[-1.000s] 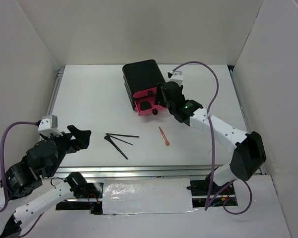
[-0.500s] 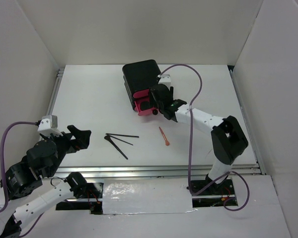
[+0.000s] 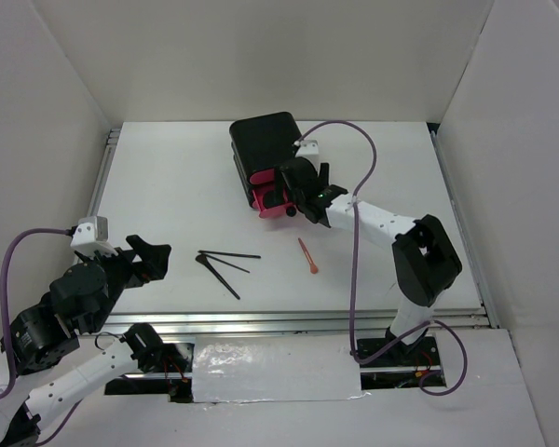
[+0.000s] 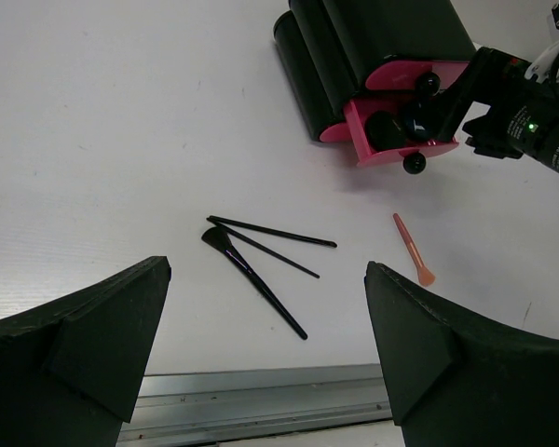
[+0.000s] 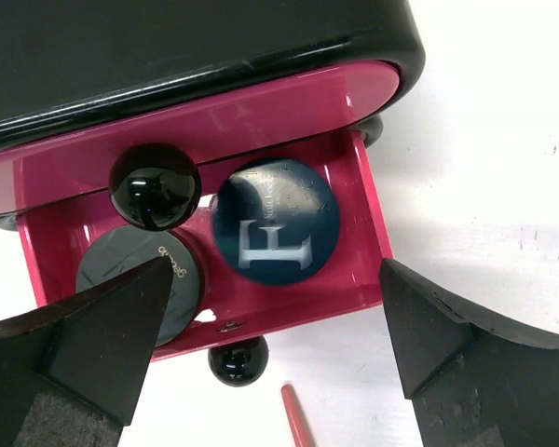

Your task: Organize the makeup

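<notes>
Three thin black brushes (image 3: 225, 264) lie on the table near the front; they also show in the left wrist view (image 4: 261, 261). An orange-pink stick (image 3: 307, 256) lies to their right, apart from them. My left gripper (image 3: 154, 256) is open and empty, left of the brushes. My right gripper (image 3: 303, 191) is open and empty over the chest's open pink drawer (image 5: 373, 233). A dark blue round jar (image 5: 275, 233) and a round black compact (image 5: 140, 284) lie side by side in that drawer. The clear tube and small clear bottle are out of view.
The black chest (image 3: 265, 149) stands at the back middle of the table, with a shut pink drawer (image 5: 261, 116) above the open one. Black knobs (image 5: 238, 361) stick out from the drawer fronts. White walls close in the left, back and right sides.
My right gripper has moved left and now hangs over the open pink drawer. The left arm, brushes and stick have not moved.
</notes>
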`<state>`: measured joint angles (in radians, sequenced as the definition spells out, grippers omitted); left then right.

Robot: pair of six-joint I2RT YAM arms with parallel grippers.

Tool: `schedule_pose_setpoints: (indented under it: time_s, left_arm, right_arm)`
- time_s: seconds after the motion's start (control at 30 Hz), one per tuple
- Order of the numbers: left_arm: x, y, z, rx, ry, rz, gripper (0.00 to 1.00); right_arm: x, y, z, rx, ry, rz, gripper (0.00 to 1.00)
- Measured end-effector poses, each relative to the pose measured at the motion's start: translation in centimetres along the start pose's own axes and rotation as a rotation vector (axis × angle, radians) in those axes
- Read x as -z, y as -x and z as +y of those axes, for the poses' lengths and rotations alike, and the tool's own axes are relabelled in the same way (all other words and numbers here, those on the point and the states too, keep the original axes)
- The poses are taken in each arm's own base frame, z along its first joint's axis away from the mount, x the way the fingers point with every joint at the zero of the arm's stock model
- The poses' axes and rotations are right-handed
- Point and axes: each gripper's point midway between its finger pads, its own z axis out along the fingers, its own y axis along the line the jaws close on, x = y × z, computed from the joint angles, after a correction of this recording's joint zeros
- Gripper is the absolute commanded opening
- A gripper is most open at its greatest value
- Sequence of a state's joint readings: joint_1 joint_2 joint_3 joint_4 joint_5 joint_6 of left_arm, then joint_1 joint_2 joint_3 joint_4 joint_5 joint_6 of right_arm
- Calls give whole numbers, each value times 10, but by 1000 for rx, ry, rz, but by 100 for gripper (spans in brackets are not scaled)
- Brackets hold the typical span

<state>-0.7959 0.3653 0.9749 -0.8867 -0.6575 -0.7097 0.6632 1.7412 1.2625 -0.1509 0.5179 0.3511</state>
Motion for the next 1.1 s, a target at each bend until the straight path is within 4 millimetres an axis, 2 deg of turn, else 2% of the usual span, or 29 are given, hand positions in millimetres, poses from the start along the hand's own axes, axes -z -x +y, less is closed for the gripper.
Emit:
schedule_pose_setpoints:
  time_s: [0.13,0.27,0.33,0.37,0.4,0.43,0.5,0.6,0.67,0.7,0.9,0.93,0.97,1.0,1.1]
  left_arm:
    - [0,0,0,0,0,0,99]
    - [0,0,0,0,0,0,99]
    - [0,0,0,1,1,-1,99]
    - [0,0,0,0,2,-2,99]
    - [0,0,0,1,2,-2,99]
    - [0,0,0,1,2,-2,99]
    - [0,0,1,0,3,-2,99]
    - [0,1,1,0,5,-4,99]
    - [0,1,1,0,5,-4,99]
    - [0,1,1,0,5,-3,99]
    - [0,1,1,1,5,-4,99]
    - [0,1,1,1,5,-5,99]
    - [0,1,1,2,4,-5,99]
    - [0,1,1,2,5,-6,99]
    - [0,1,2,2,6,-7,99]
  right_arm:
    - [10,9,-1,-18,11,-12,100]
    - [32,24,-3,-115,25,-24,99]
    - [45,24,-3,-201,50,-21,90]
    - [50,19,-3,-238,70,-12,81]
    - [56,8,-5,-272,89,7,65]
    - [59,-5,-5,-303,114,21,60]
    - [63,-46,-7,-364,161,79,51]
    - [64,-107,-15,-414,189,188,51]
    - [65,-130,-17,-447,203,240,51]
    - [65,-133,-16,-468,217,246,51]
    - [47,-103,3,-581,328,189,48]
    - [41,-100,6,-589,340,189,47]
    - [36,-98,9,-592,343,189,40]
    - [30,-96,10,-596,345,192,37]
    - [16,-93,16,-609,349,205,37]
